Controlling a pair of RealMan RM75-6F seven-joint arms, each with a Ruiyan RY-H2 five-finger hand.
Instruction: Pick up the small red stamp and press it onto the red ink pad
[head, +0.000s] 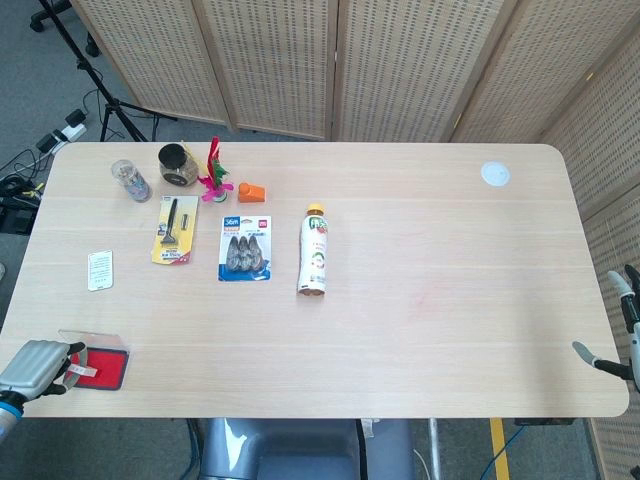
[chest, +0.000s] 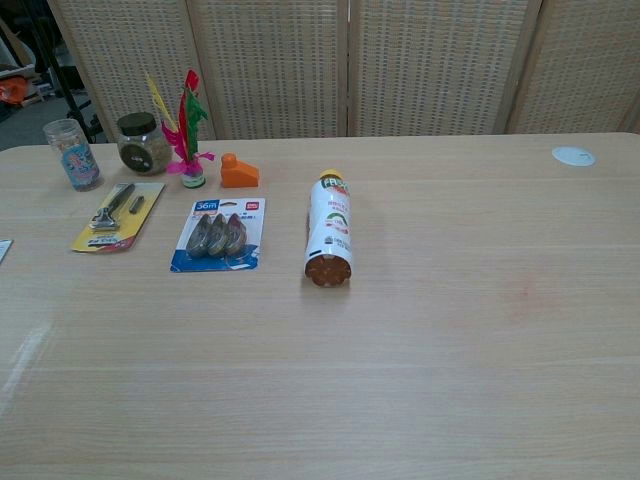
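In the head view the red ink pad (head: 108, 366) lies at the table's front left corner, its clear lid (head: 85, 339) folded back behind it. My left hand (head: 35, 364) sits just left of the pad at the table edge. It pinches a small red and white stamp (head: 80, 372) at the pad's left border. I cannot tell whether the stamp touches the ink. My right hand (head: 622, 330) hangs off the table's right edge, fingers apart and holding nothing. The chest view shows neither hand, pad nor stamp.
A bottle (head: 315, 252) lies on its side mid-table. To its left are a blister pack (head: 245, 248), a yellow card with a razor (head: 173, 230), an orange piece (head: 252, 192), a shuttlecock (head: 212, 180), two jars (head: 176, 165) and a white card (head: 99, 270). A white disc (head: 494, 174) is far right.
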